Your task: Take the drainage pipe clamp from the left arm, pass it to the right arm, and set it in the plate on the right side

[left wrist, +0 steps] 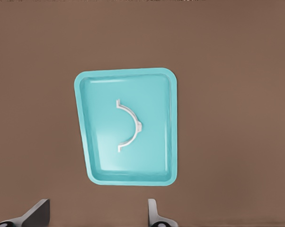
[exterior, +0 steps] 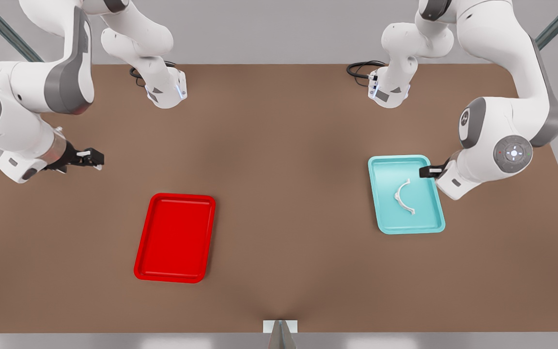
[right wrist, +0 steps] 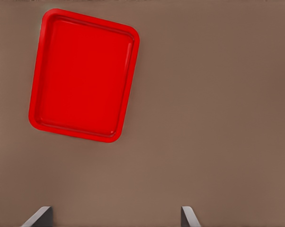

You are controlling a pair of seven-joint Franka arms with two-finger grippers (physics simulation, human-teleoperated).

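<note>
On teal tray point(exterior: 384, 223): clamp point(exterior: 403, 196), light stiff plastic, pinch mid-arc.
Left gripper point(exterior: 429, 171): spread, above tray.
Right gripper point(exterior: 92, 158): spread, waiting.

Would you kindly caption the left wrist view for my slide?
Open left gripper hovers above the drainage pipe clamp lying in the teal tray.

The front view looks steeply down from above the desk point(exterior: 279, 145), arm bases at twelve o'clock. The left wrist camera hangs above the teal tray point(left wrist: 128, 126) (at three o'clock in the front view point(exterior: 406, 194)); the right wrist camera looks down at the plate point(right wrist: 83, 75), shared too point(exterior: 175, 237).
</note>
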